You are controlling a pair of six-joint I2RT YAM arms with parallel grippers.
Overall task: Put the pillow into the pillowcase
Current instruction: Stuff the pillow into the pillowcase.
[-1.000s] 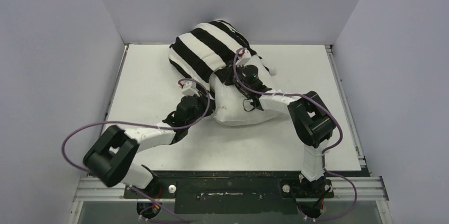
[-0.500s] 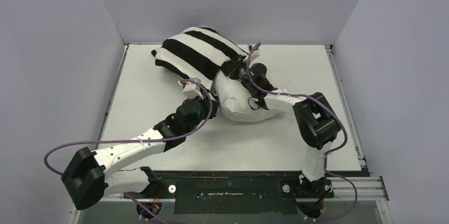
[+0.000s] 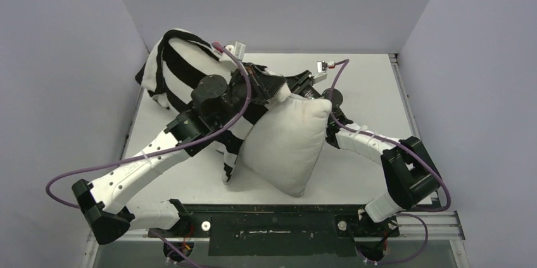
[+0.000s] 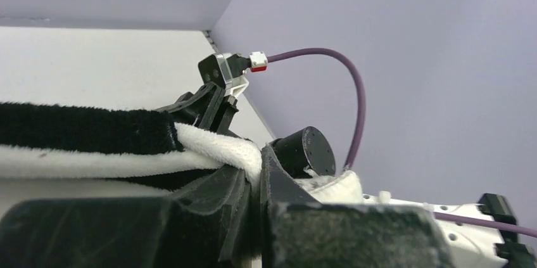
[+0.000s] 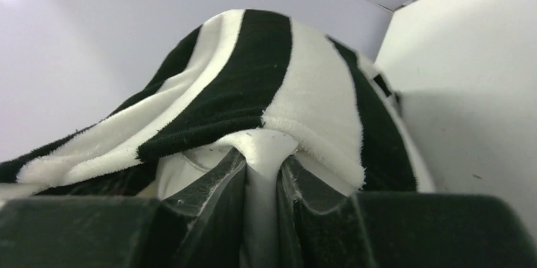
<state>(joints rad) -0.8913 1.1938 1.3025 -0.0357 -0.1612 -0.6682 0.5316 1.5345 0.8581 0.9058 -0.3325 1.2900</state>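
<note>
Pillow (image 3: 288, 144) stood tilted on one low corner, its far upper corner raised off the table (image 3: 373, 84). You seemed to hang it that way so its own weight pulled it down while the sleeve was worked over the raised end.

Pillowcase (image 3: 174, 68) lay bunched to the pillow's far left, beneath your left arm. One striped tail hung down against the pillow's left edge. Only the pillow's raised corner looked covered and the rest sat bare, so I judged most of the stuffing not yet done.

Left gripper (image 4: 258, 157): jaws narrow, clamped on the pillowcase's fleecy hem just beyond the pillow's raised corner. I read that as your hold on the sleeve's mouth.

Right gripper (image 5: 261, 154): jaws close together, pinching a fold of smooth white cloth under the striped hem. I took it for the pillow's corner, though a white stripe of the pillowcase could not be ruled out.

Both grips met at that same corner, close beside each other.

Surface under the pillow was flat, matte white. Pale lilac walls (image 3: 272, 2) closed in behind the pillow and on both sides. The pillowcase's bulk rose against the wall on the pillow's left. A black rail (image 3: 272, 227) carrying the arm bases ran along the pillow's near side.
</note>
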